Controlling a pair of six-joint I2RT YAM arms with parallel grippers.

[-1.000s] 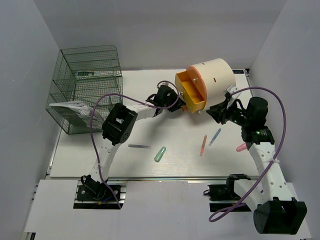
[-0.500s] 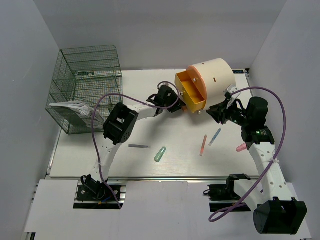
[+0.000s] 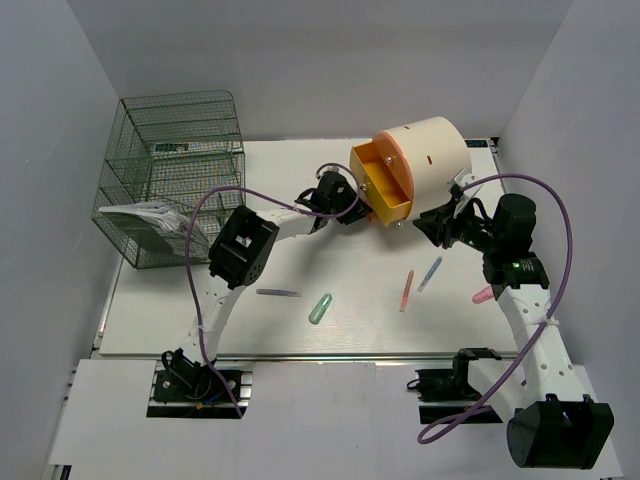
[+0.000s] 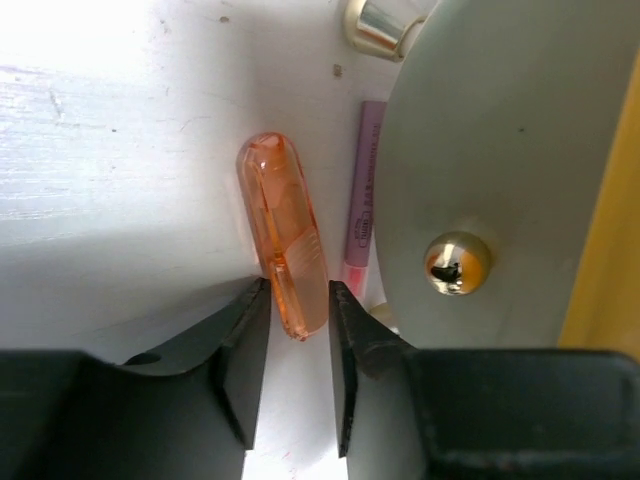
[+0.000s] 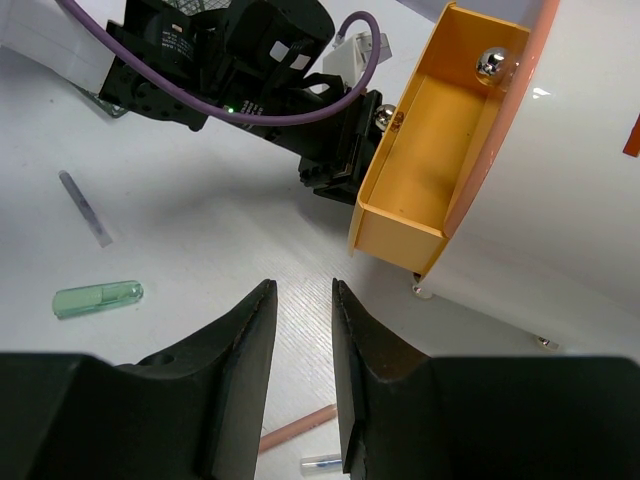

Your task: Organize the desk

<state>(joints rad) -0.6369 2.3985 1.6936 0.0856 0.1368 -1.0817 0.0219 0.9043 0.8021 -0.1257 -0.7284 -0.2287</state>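
Desk (image 3: 350, 290) fills the centre of the top view and is cluttered. Green capsule (image 3: 320, 308) and grey stick (image 3: 278, 292) sit lower middle. Red pen (image 3: 406, 290), blue pen (image 3: 430, 273) and a pink piece (image 3: 483, 295) sit to the right, all loose. Orange capsule (image 4: 282, 235) and purple pen (image 4: 365, 200) lie on the desk just beside the cylinder (image 3: 430, 150) base, upper centre. Drawer (image 5: 430, 140) is pulled out and looks empty in the right wrist view, so my read is nothing is filed yet: early in the job, nearly every item left. Rack (image 3: 175, 170), upper left, has something white poking out of a lower shelf; can't tell what. Left gripper (image 4: 298, 300) is down at the orange capsule. Its jaws straddle the capsule's near end with both fingers right at its sides, capsule flat on the desk. Can't tell if it's actually clamped. Right gripper (image 5: 303, 330) hangs over bare desk below the drawer, jaws a little apart, nothing between them. Likely step in hand: pick the orange capsule, drop it in the drawer. Risk: purple pen and knob (image 4: 457, 263) sit right next to the pinch.
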